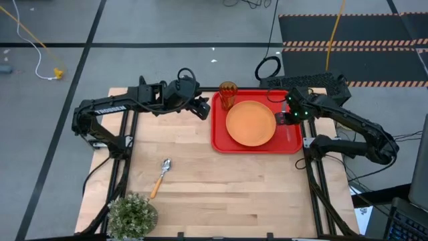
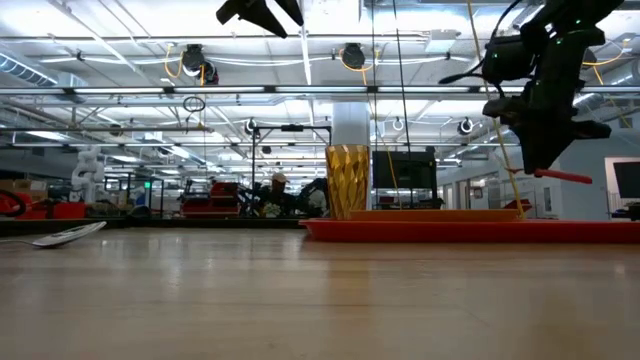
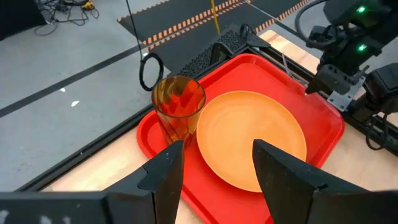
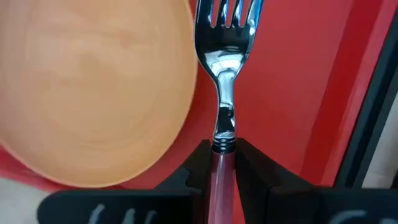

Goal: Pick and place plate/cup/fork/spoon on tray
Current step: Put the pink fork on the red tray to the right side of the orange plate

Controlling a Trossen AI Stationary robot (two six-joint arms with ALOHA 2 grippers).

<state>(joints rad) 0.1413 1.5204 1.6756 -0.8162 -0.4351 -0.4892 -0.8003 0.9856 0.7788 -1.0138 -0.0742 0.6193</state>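
Note:
The red tray (image 1: pixel 291 142) lies at the table's far right. On it rest the orange plate (image 1: pixel 251 122) and, upright at its far left corner, the amber cup (image 1: pixel 228 94). My right gripper (image 1: pixel 289 119) hangs over the tray's right part beside the plate, shut on the red-handled fork (image 4: pixel 222 62). My left gripper (image 1: pixel 202 109) hovers open just left of the tray near the cup (image 3: pixel 178 106), its fingers (image 3: pixel 168 174) holding nothing. The yellow-handled spoon (image 1: pixel 160 175) lies flat on the bare wood at the near left. My right gripper pinches the fork's red handle (image 4: pixel 221 163) between its two fingers, just behind the metal neck. The fingers come steeply from above and lie across the fork. The tines reach out over the tray floor beside the plate's rim. The handle's free end (image 2: pixel 568 177) stays over the tray.
A small potted plant (image 1: pixel 132 215) stands at the table's near left corner. Bare wood stretches between the spoon and the tray's near rim. A dark cable loop (image 1: pixel 269 68) hangs in the air behind the tray.

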